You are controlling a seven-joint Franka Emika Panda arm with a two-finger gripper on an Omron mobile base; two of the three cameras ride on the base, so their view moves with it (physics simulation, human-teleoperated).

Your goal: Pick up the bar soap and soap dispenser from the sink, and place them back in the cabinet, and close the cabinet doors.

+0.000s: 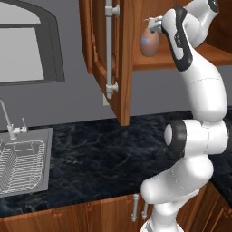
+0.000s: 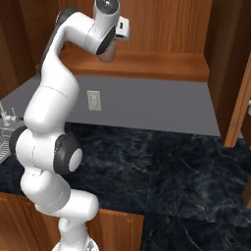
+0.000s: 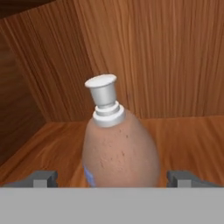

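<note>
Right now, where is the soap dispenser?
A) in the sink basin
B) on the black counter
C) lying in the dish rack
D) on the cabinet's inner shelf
D: the soap dispenser stands upright on the cabinet shelf, between the open gripper tips.

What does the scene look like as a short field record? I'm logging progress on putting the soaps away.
soap dispenser: upright on the cabinet shelf
hand: open, fingertips either side of the dispenser, apart from it
cabinet doors: open; left door swung outward, with its silver bar handle
sink: wire dish rack inside, faucet behind
bar soap: not made out
counter: dark marble
</note>
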